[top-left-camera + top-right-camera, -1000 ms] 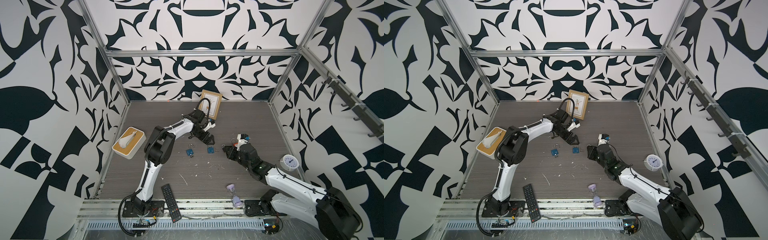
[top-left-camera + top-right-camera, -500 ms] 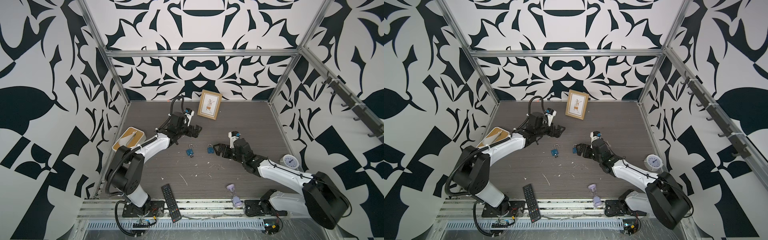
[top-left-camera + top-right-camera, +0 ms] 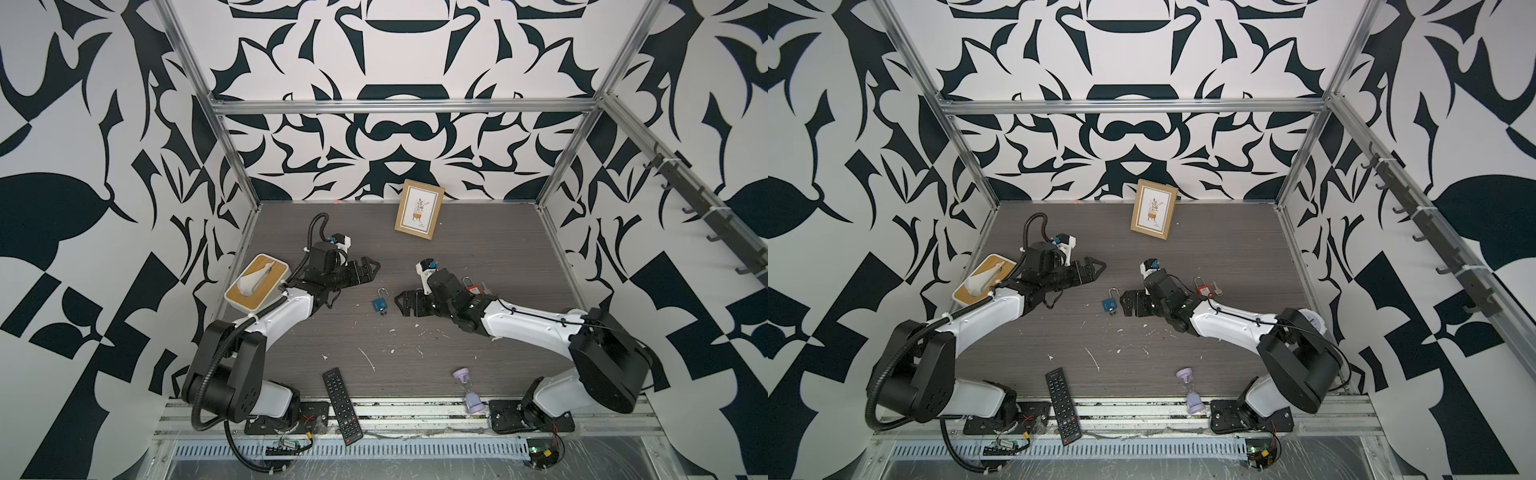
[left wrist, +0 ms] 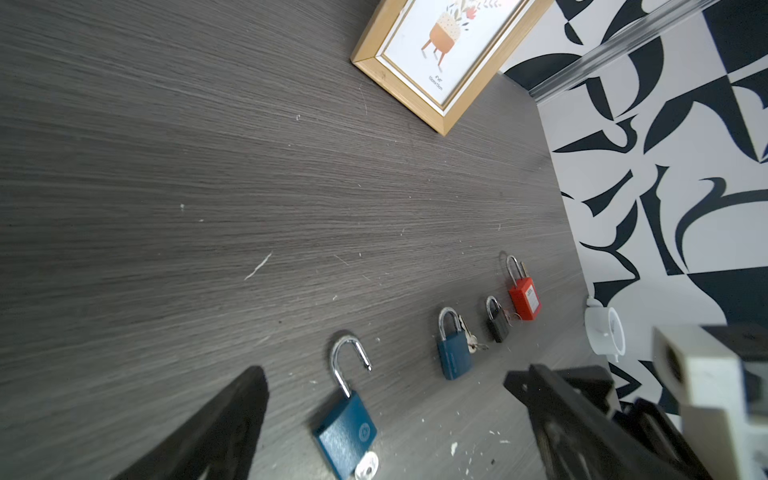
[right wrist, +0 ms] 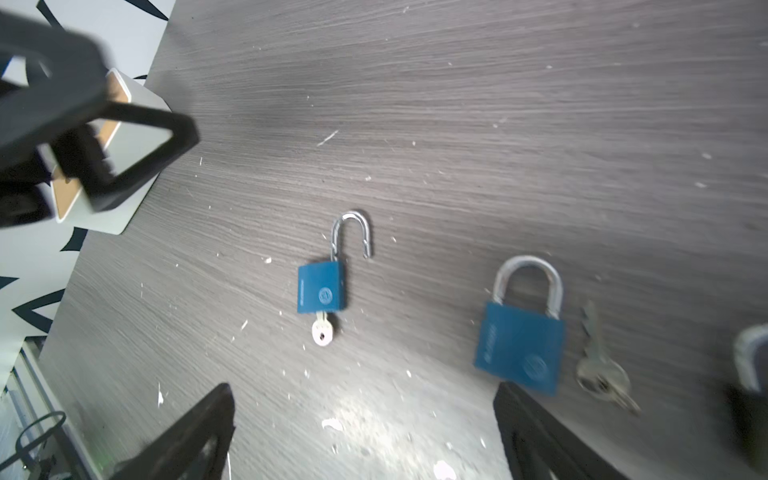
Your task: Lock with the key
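A blue padlock lies flat mid-table in both top views, its shackle swung open. A silver key sticks in its keyhole. My left gripper hovers open just behind and left of the padlock, touching nothing. My right gripper stands open just right of the padlock, with only bare table between its fingers. A second blue padlock, shut, lies by the right gripper's finger with loose keys beside it.
A red padlock and a dark padlock lie behind the right arm. A tissue box stands at the left, a picture frame at the back. A remote and a purple hourglass sit at the front edge. White crumbs litter the table.
The right gripper has opened wide and slid left, now covering the second blue padlock in the top views. The left gripper has drawn back to the left. The open padlock has not moved.
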